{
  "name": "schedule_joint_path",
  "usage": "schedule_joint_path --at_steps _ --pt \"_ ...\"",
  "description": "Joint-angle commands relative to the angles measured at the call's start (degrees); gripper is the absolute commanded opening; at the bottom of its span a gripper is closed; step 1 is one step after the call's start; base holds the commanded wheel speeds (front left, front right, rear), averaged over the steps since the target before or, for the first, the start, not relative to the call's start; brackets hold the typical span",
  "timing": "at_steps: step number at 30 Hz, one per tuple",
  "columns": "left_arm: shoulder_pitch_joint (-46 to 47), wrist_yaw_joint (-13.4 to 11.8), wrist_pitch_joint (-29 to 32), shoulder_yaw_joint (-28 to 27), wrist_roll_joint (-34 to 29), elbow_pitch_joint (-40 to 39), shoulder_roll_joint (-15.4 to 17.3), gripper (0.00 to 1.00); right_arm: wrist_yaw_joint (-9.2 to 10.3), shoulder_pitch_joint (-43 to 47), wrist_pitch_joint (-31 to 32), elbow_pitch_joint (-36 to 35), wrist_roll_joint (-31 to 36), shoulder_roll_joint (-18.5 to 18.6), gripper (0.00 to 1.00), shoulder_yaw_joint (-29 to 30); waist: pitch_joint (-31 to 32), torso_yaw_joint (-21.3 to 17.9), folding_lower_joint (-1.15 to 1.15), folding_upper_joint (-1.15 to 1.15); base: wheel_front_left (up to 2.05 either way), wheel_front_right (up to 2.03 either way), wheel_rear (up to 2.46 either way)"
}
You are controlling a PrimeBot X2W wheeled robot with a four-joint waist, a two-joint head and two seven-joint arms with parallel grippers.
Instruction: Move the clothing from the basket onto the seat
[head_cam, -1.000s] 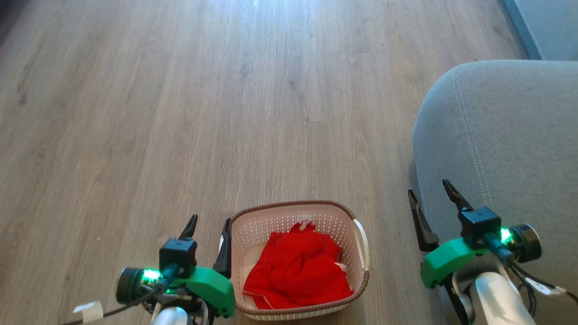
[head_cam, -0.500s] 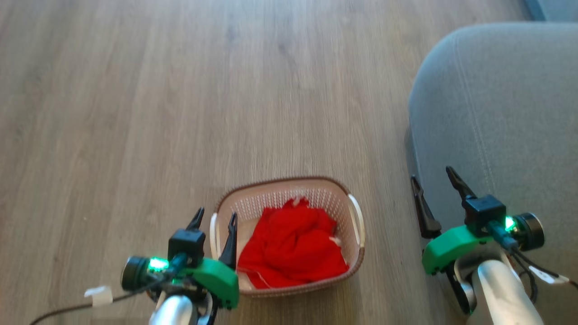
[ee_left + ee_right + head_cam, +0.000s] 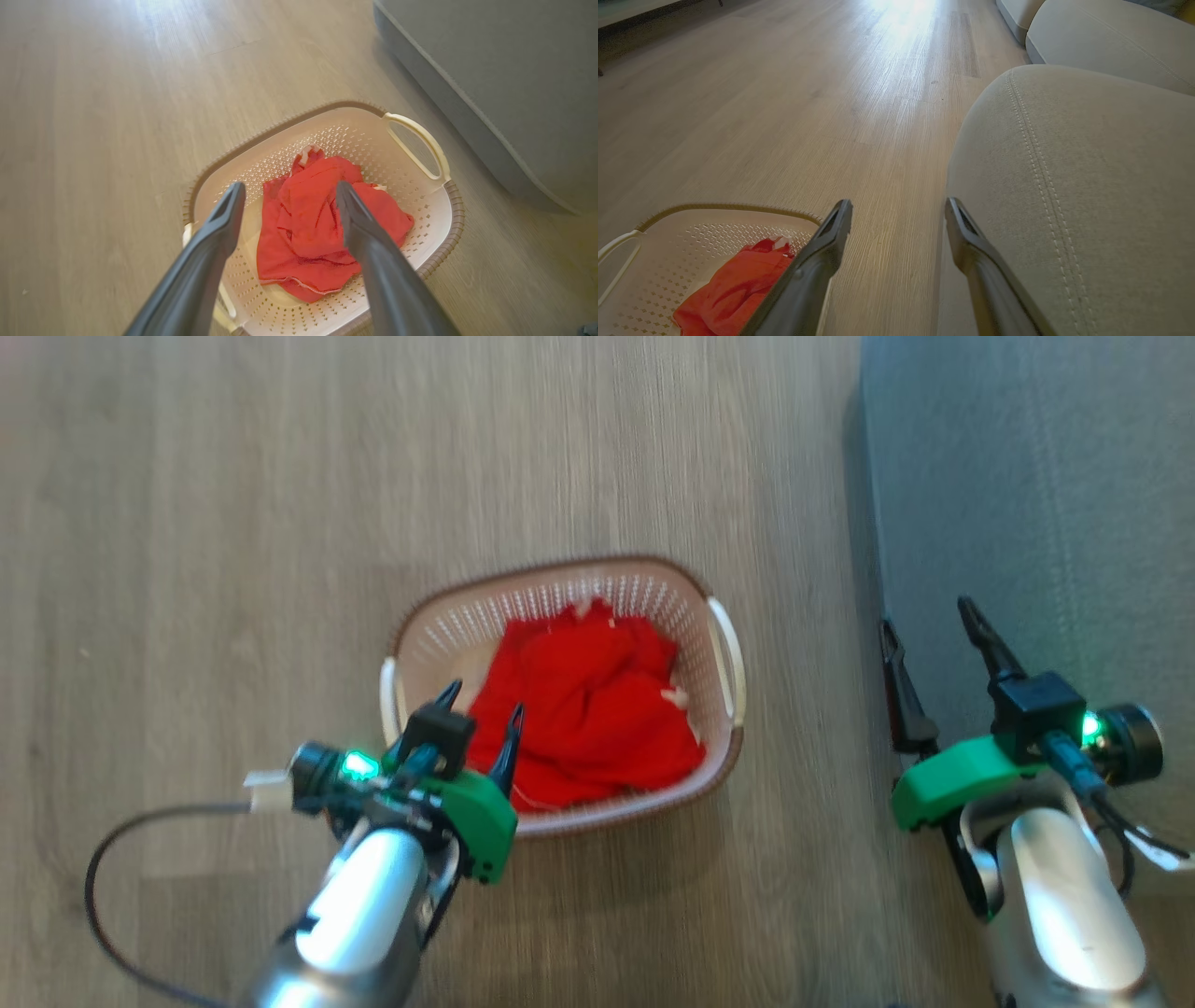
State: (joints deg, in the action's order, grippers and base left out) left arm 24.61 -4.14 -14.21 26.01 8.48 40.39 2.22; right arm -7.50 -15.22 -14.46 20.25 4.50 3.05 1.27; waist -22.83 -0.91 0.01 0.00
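Clothing (image 3: 308, 219) is lying in the basket (image 3: 364, 140) just ahead of the released jaws of the left gripper (image 3: 289, 189); the right gripper (image 3: 899, 205) is hovering released too, with the seat (image 3: 1087, 186) beside its right finger.

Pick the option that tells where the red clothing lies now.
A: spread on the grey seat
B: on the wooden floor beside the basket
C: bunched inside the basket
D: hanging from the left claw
C: the clothing lies bunched on the bottom of the basket, and the left claw points at it with its jaws open, holding nothing.
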Motion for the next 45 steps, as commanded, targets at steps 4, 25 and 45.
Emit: schedule_joint_path --at_steps 4,25,45 --pt "7.34 1.11 -0.79 1.37 -2.38 6.36 0.65 1.00 0.01 -2.02 -0.54 -3.29 0.23 -0.17 1.00 -1.97 -10.49 -2.77 -0.01 0.00 0.00 0.00 0.00" --pt "30.81 6.98 -0.51 3.20 -3.50 31.38 3.19 1.00 0.01 -7.64 -0.54 -12.14 -5.52 -0.17 1.00 -8.83 -29.29 -12.21 -0.01 0.00 0.00 0.00 0.00" --pt "34.97 8.98 8.51 7.88 -4.91 33.53 3.96 1.00 0.01 -5.13 -0.54 -18.95 -6.59 -0.17 1.00 -11.36 -33.27 -14.00 -0.01 0.00 0.00 0.00 0.00"
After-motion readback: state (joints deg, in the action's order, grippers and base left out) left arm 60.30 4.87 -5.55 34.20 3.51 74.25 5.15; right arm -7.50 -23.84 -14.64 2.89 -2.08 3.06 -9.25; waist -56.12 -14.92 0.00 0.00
